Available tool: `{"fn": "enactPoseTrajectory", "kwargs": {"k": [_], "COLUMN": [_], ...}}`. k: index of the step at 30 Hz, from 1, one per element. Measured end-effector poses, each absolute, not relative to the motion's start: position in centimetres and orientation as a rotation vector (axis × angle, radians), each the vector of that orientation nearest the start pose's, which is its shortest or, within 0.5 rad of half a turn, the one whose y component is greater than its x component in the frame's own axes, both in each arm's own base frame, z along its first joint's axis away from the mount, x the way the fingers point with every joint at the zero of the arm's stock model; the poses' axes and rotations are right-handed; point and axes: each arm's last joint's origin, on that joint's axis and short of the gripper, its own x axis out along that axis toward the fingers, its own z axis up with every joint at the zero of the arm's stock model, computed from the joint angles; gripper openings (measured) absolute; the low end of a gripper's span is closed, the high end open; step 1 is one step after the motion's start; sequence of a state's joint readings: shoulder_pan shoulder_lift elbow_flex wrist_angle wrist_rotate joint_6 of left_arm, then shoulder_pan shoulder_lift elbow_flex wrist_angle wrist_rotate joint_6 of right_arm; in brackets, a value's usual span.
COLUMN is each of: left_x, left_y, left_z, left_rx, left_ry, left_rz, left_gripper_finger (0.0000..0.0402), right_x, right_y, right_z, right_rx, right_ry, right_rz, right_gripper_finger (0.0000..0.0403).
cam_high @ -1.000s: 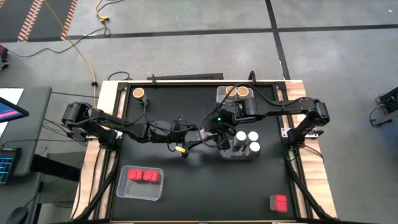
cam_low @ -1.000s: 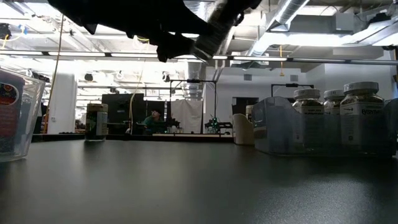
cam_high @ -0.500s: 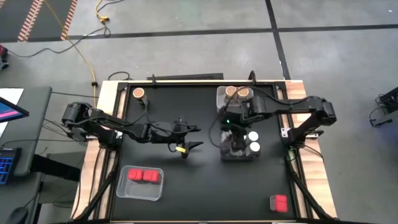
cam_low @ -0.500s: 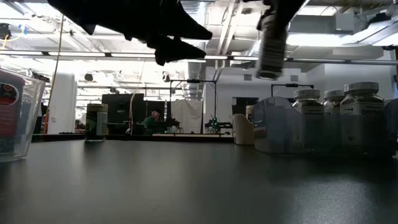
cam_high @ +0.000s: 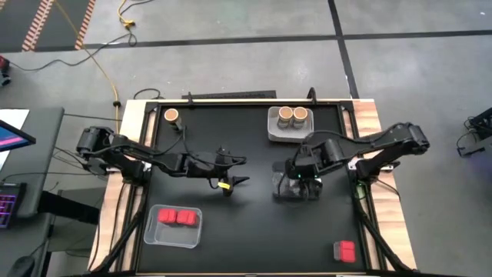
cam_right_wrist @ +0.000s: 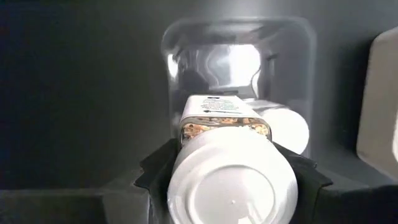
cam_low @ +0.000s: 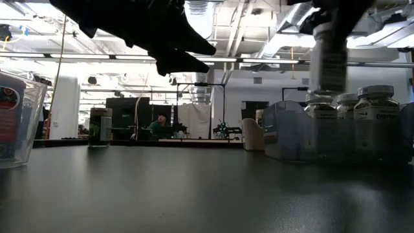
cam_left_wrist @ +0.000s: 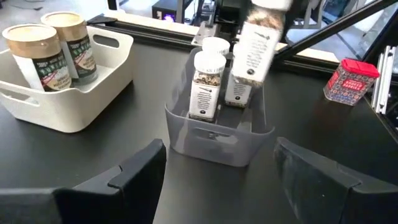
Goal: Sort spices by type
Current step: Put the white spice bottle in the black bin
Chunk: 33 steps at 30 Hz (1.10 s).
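table top (cam_high: 246, 231): matt black, smooth, faint sheen in low view
table edge (cam_high: 132, 115): pale bare wood
clear tray (cam_left_wrist: 214, 134): see-through plastic, glossy
white tray (cam_left_wrist: 68, 99): opaque plastic, smooth, satin
held jar (cam_right_wrist: 230, 168): clear glossy body, paper label, smooth white plastic lid
cork-topped jars (cam_left_wrist: 43, 50): clear body, printed label, dull tan top
red box (cam_left_wrist: 351, 79): glossy, printed pattern
right gripper (cam_right_wrist: 230, 171): matt black plastic fingers
floor (cam_high: 231, 69): grey concrete, smooth
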<state>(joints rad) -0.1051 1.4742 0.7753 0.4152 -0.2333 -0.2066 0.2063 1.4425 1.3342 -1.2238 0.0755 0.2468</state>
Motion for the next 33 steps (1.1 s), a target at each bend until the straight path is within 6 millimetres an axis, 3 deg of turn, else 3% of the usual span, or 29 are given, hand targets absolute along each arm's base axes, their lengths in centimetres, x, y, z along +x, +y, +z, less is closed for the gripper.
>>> {"fn": "enactPoseTrajectory", "kwargs": {"k": [9,15,33], "left_x": [31.2,31.2,31.2], "left_y": [-2.6,-2.6,-2.6], "left_z": [22.8,22.8,22.7], "left_rx": [-0.157,-0.157,-0.178], "left_ry": [0.267,0.266,0.267], "left_rz": [0.157,0.157,0.161], "left_gripper_finger": [0.0283,0.0283,0.0283], "right_x": [25.4,25.2,25.2], "right_y": [6.8,6.6,6.4], "right_z": [28.4,26.3,23.8], "right_rx": [0.001,-0.007,0.003], "right_ry": [1.339,1.376,1.354], "right_rz": [-0.038,-0.056,-0.042], "right_gripper_finger": [0.0228,0.0228,0.0228]}}
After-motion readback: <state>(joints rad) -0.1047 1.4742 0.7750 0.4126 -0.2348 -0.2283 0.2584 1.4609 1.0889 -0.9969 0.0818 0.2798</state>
